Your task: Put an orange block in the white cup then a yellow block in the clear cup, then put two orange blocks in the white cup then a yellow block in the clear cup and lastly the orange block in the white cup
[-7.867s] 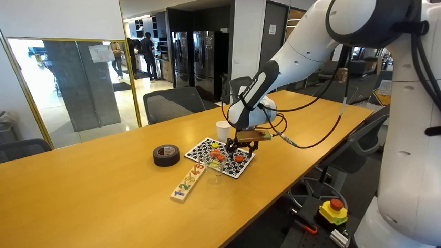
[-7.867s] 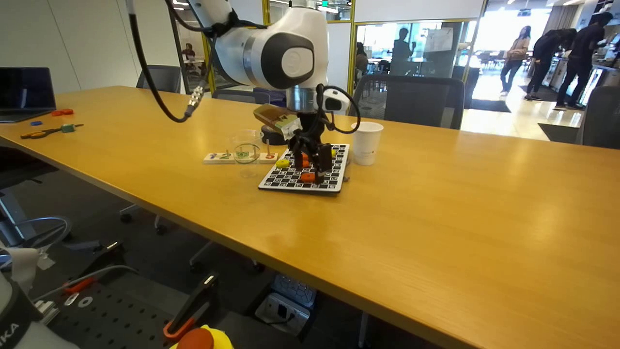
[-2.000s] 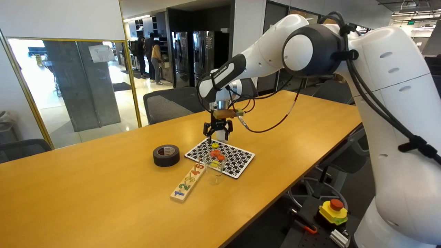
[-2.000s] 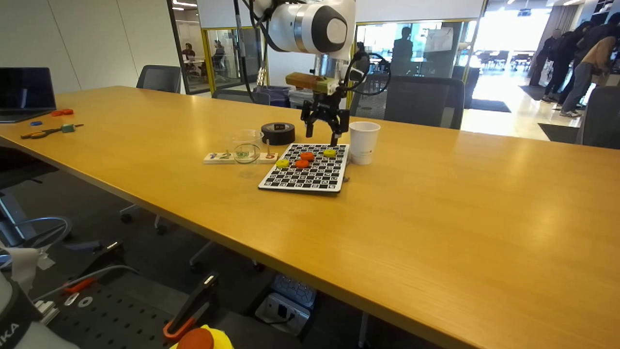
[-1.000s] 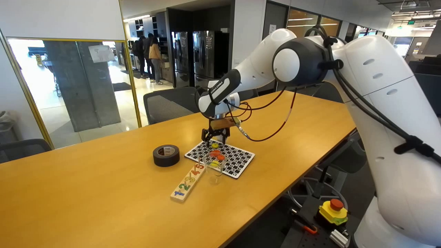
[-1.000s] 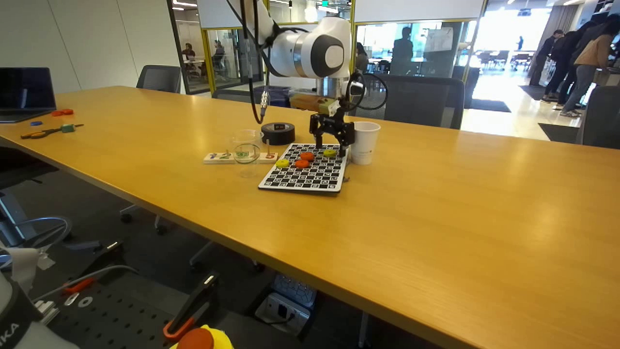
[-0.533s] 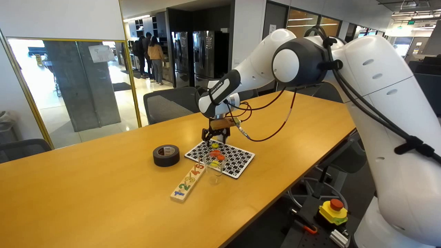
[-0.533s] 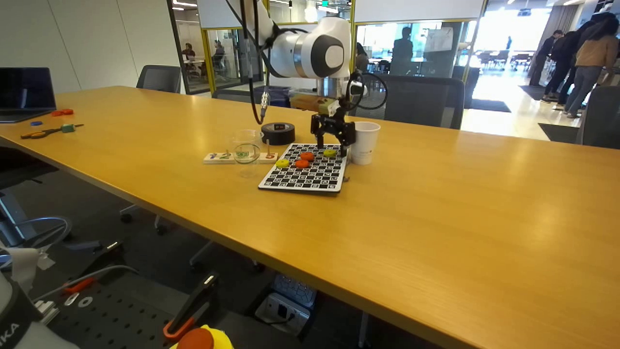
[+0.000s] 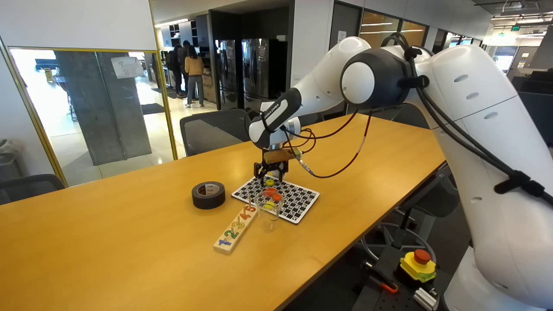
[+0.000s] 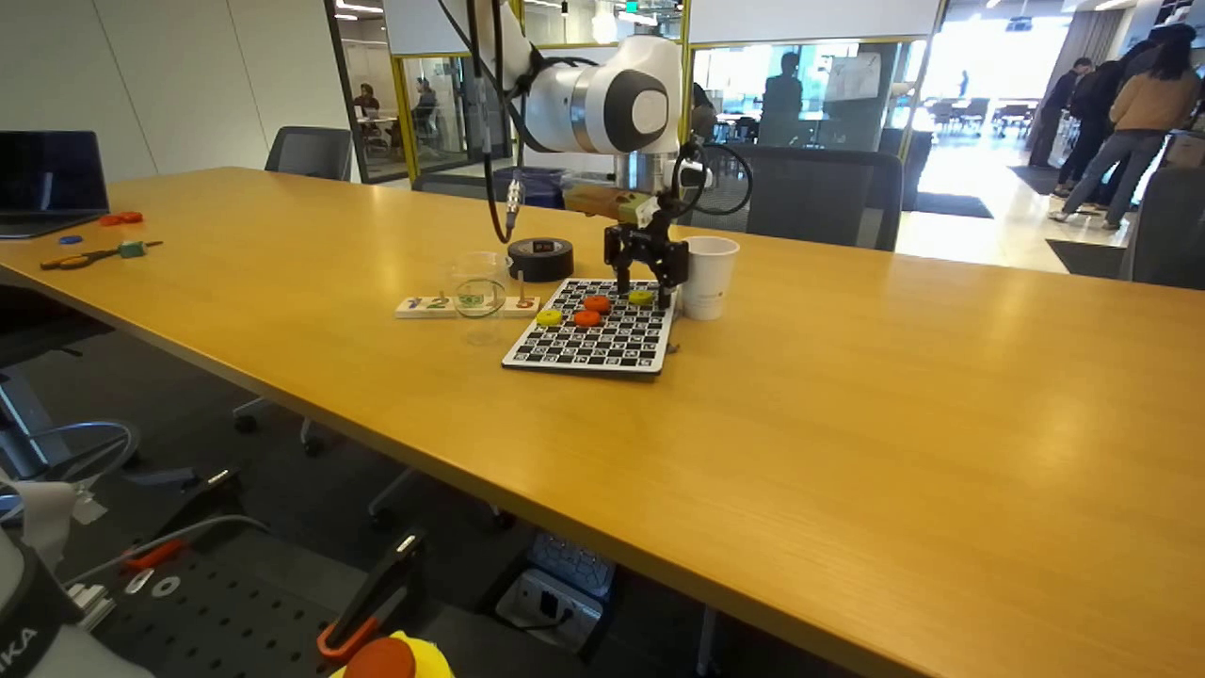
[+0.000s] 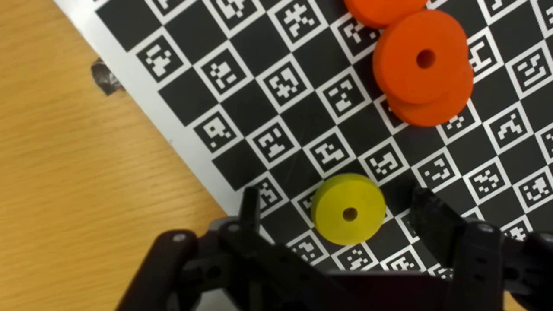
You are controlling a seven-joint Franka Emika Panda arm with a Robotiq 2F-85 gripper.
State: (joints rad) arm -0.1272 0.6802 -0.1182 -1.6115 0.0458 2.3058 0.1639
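Yellow holed disc (image 11: pixel 348 202) between parted jaws: if pinched off-centre, it could slip; in an exterior view, drift toward three o'clock might tip the white paper cup (image 10: pixel 710 282).

Both exterior views: well back, sharing table (image 9: pixel 142 263), checkered board (image 10: pixel 617 340). Wrist view: close, facing down.

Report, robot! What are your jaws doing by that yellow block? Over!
Jaws open either side of yellow block, not gripping. Block flat on board. Orange blocks apart from it, none between jaws.
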